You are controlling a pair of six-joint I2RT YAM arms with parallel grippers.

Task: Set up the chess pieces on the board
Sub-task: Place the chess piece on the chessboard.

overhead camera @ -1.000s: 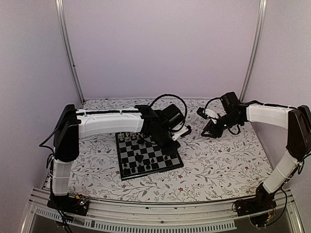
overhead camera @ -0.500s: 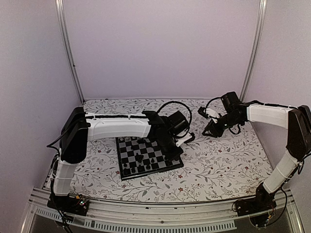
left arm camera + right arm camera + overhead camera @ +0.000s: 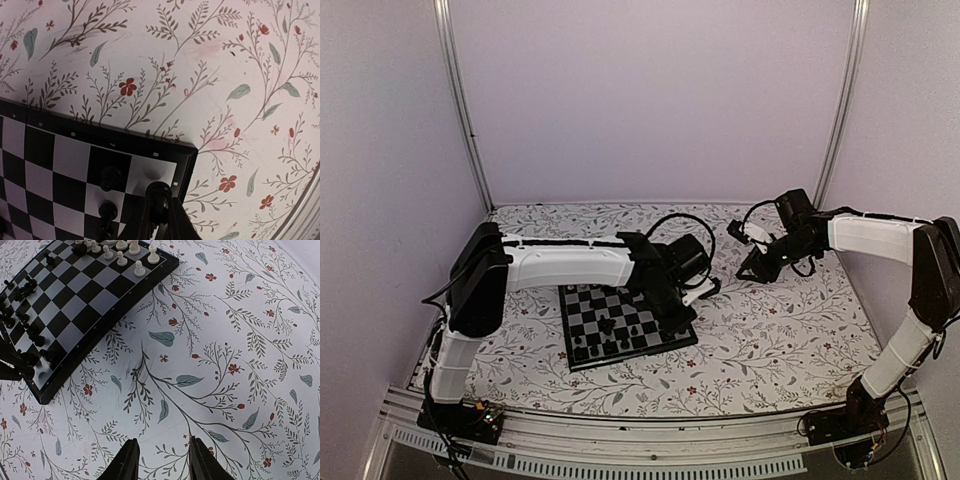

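Note:
The board (image 3: pixel 620 358) lies left of the table's centre. In the left wrist view my left gripper (image 3: pixel 159 212) is shut on a black chess piece (image 3: pixel 159 195). It holds the piece just above the light corner square of the board (image 3: pixel 125 136) marked 8. Two black pieces (image 3: pixel 110 177) stand on squares to its left. In the top view the left gripper (image 3: pixel 675 315) is over the board's near right corner. The right wrist view shows white pieces (image 3: pixel 122 257) on the far rows and black pieces (image 3: pixel 25 290) on the near rows. My right gripper (image 3: pixel 161 460) hangs open over the cloth, with nothing between its fingers.
The floral tabletop (image 3: pixel 770 330) spreads right of and in front of the board (image 3: pixel 87 342). My right gripper (image 3: pixel 757 262) hovers at the back right, well away from the board. Purple walls with metal rails (image 3: pixel 460 100) close in the sides and back.
My left arm has reached further down, carrying the black piece toward the board's right corner. The right arm has not moved.

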